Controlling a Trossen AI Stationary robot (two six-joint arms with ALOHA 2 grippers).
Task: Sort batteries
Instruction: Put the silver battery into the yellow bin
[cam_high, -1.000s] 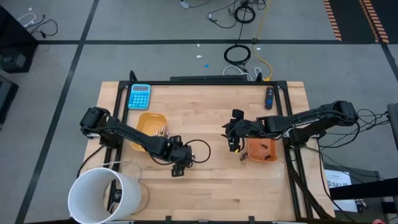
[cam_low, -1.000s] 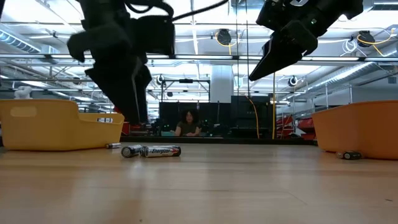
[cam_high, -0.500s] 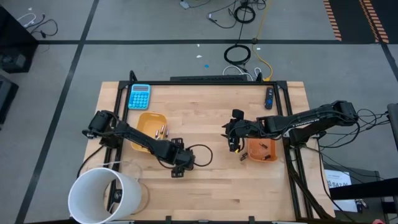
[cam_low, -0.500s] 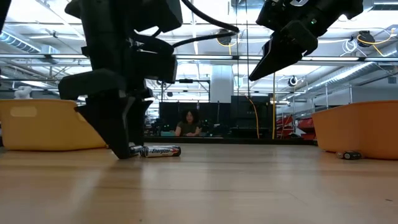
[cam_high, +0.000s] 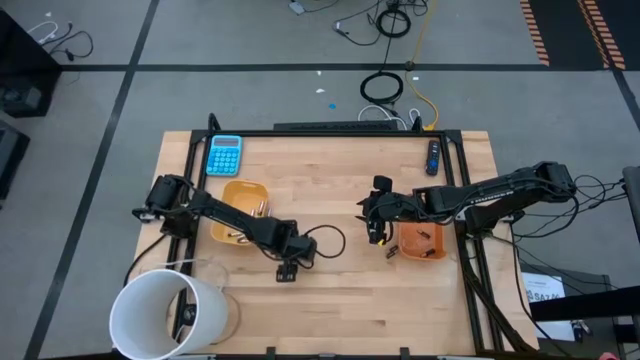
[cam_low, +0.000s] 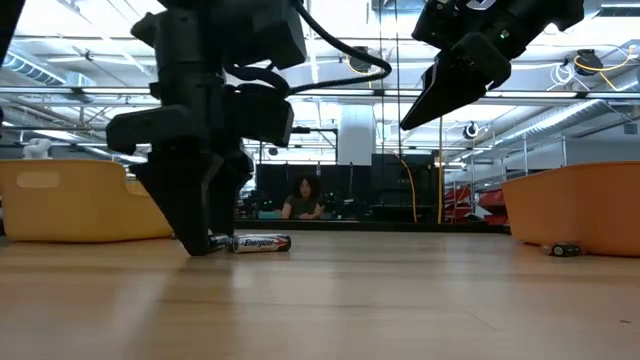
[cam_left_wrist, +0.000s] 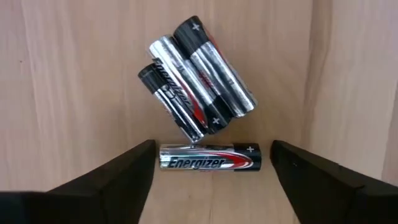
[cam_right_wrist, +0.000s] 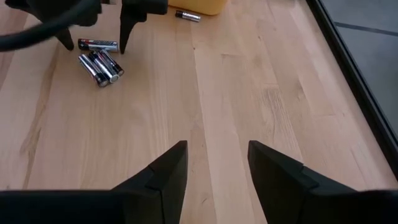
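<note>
My left gripper (cam_left_wrist: 212, 149) is open, low at the table's middle (cam_high: 288, 264), fingers pointing down. Its fingers stand off the two ends of a silvery Energizer battery (cam_left_wrist: 208, 163) that lies flat on the wood. Three more batteries (cam_left_wrist: 196, 93) lie side by side just beyond it. The yellow tray (cam_high: 243, 210) holds several batteries (cam_high: 260, 208). One small battery (cam_right_wrist: 186, 15) lies beside it. My right gripper (cam_right_wrist: 217, 155) is open and empty, raised (cam_low: 425, 110) beside the orange tray (cam_high: 420, 243). A small dark battery (cam_low: 565, 249) lies by that tray.
A blue calculator (cam_high: 224, 155) lies at the far left and a dark remote (cam_high: 432, 156) at the far right. A white bucket (cam_high: 165, 312) stands at the near left corner. A person (cam_low: 303, 198) sits in the room behind. Bare wood lies between the arms.
My left gripper has come down from above the loose batteries to the table top. Its open fingers now stand around the Energizer battery. The batteries have kept their places.
</note>
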